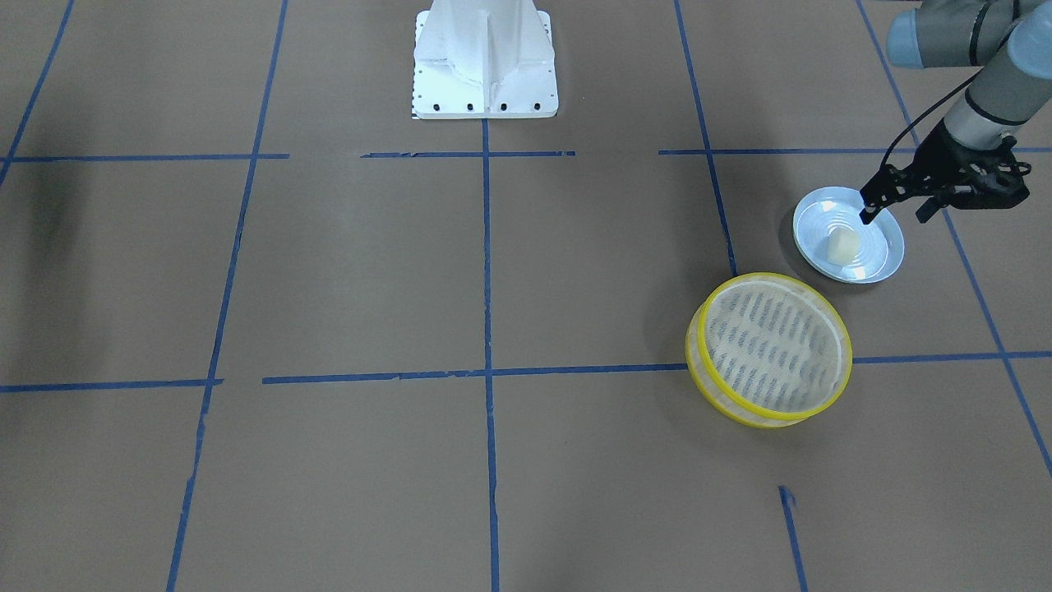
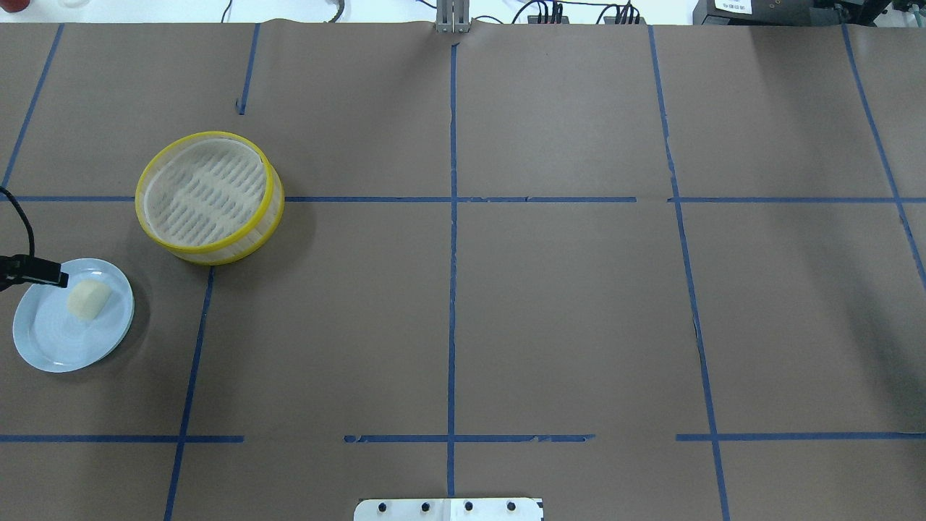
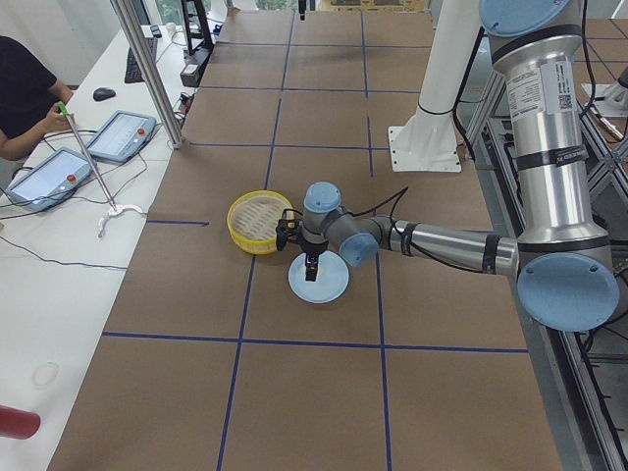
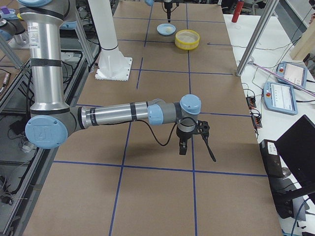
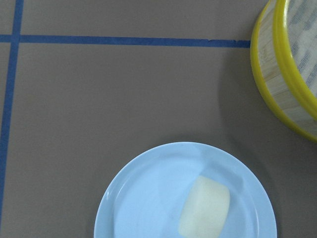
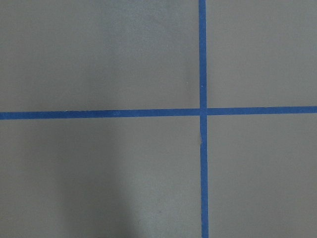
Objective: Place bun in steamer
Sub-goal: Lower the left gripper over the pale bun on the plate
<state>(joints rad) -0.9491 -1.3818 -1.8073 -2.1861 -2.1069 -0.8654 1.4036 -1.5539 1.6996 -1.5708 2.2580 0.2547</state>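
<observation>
The bun (image 1: pixel 842 245) is a small cream-white lump lying on a pale blue plate (image 1: pixel 886 256) at the table's left end. It also shows in the overhead view (image 2: pixel 88 298) and the left wrist view (image 5: pixel 205 208). The steamer (image 1: pixel 769 277), with yellow rims and a slatted floor, stands empty just beyond the plate (image 2: pixel 211 250). My left gripper (image 1: pixel 894 215) is open and empty, hovering above the plate's outer left edge, apart from the bun. My right gripper (image 4: pixel 189 140) hangs over bare table far to the right; it is open.
The white robot base (image 1: pixel 485 74) stands at the table's middle near edge. Blue tape lines grid the brown table. An operator (image 3: pixel 20 93) and tablets (image 3: pixel 44 177) sit at a side desk beyond a metal post (image 3: pixel 147 69).
</observation>
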